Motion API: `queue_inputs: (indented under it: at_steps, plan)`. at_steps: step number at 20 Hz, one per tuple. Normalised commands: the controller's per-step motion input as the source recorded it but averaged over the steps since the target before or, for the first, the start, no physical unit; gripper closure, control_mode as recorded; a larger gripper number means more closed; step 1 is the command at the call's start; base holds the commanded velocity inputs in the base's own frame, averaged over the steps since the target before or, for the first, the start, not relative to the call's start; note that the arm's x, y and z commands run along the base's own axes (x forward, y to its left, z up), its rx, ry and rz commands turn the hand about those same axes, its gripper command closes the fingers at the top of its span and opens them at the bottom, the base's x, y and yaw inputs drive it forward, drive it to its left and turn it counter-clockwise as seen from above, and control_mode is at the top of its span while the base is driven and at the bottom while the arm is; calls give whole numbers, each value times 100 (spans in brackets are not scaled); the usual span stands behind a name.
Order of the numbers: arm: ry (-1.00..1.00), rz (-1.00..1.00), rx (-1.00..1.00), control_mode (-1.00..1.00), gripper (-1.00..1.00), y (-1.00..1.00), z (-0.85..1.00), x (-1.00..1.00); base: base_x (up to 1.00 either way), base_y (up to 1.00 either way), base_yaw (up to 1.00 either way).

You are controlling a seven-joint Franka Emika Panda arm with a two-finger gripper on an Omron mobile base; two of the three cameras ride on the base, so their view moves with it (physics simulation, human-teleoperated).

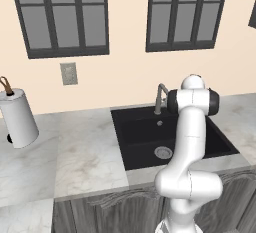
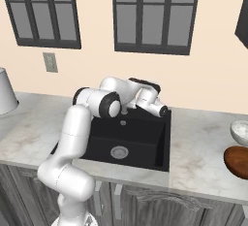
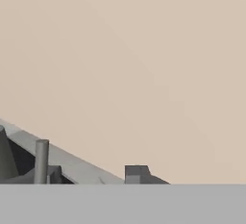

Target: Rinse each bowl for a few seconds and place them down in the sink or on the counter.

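We judge the step in hand to be working the tap: our arm reaches over the black sink (image 2: 145,135), with the gripper (image 2: 163,109) hanging at the back rim just right of the grey gooseneck tap (image 1: 160,97). From the hand view we see mostly the beige wall, with a grey post and a small block low in the frame — probably the tap and its handle, though we cannot say for certain. Whether the gripper is parted or pressed together we cannot tell; its tips are too small in the base views. To do this well, we should come at the handle squarely, push it only as far as needed, and keep the wrist clear of the spout. The reddish-brown bowl (image 2: 237,161) sits on the desk (image 2: 198,147) well to the right of the sink, cut by the frame edge, just in front of a pale speckled bowl (image 2: 240,131). It rests upright, mouth up; being round, it has no long axis across the desk — any approach direction serves for the rim.
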Motion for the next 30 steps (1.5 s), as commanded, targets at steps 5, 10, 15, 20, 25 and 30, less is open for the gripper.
queue_inputs:
  at_steps: [5, 10, 15, 20, 25, 30]
  plan:
    - [3, -5, 5, -100, 100, -54, -7, 0, 0, 0, 0]
    - [7, -7, 7, -100, 100, -62, -7, 0, 0, 0, 0]
    - [9, -7, 7, -100, 100, -60, -8, 0, 0, 0, 0]
    - [9, -7, 6, -100, 100, -59, -10, 0, 0, 0, 0]
    - [6, -6, 6, -100, 100, -67, -9, 0, 0, 0, 0]
    - [8, -5, 7, -100, 100, -65, -15, 0, 0, 0, 0]
